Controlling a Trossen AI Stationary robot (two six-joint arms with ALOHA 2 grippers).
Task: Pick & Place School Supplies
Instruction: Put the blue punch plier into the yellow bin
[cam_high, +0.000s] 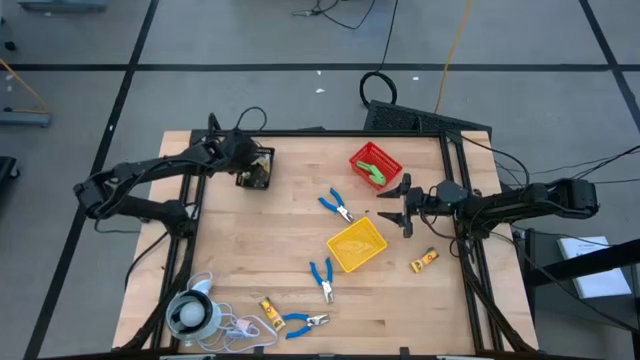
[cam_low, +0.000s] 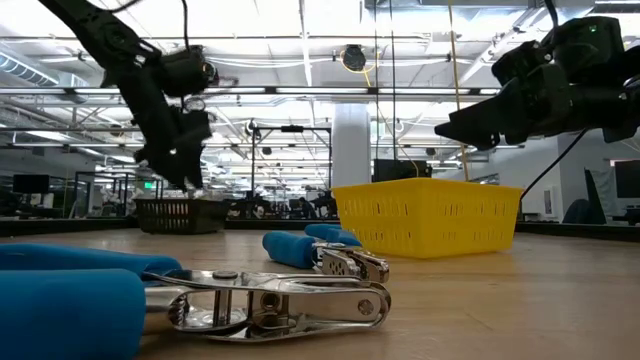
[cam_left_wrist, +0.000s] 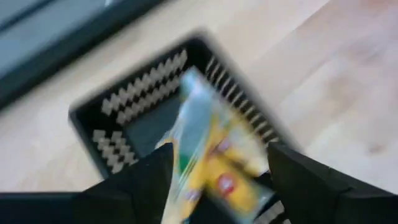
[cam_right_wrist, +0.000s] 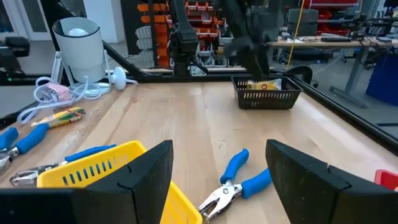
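Observation:
My left gripper (cam_high: 250, 168) (cam_left_wrist: 219, 149) hangs open over the black bin (cam_high: 258, 174) (cam_left_wrist: 124, 118) near the table's far left. A yellow packet (cam_left_wrist: 214, 155) shows blurred and tilted inside that bin, between the fingers. My right gripper (cam_high: 395, 207) (cam_right_wrist: 219, 149) hovers open, above the table between the red bin (cam_high: 375, 163) and the yellow bin (cam_high: 356, 245). Blue-handled pliers (cam_high: 337, 206) (cam_right_wrist: 233, 183) lie flat below and ahead of it. More pliers (cam_high: 322, 278) (cam_high: 305, 322) and yellow packets (cam_high: 425, 262) (cam_high: 268, 310) lie loose on the wood. Green pieces (cam_high: 372, 172) sit in the red bin.
A white round object with a cord (cam_high: 190, 315) sits at the near left corner. A dark frame (cam_high: 460, 180) borders the table's right and far edges. In the low view, pliers (cam_low: 270, 300) lie close to the camera, before the yellow bin (cam_low: 430, 215).

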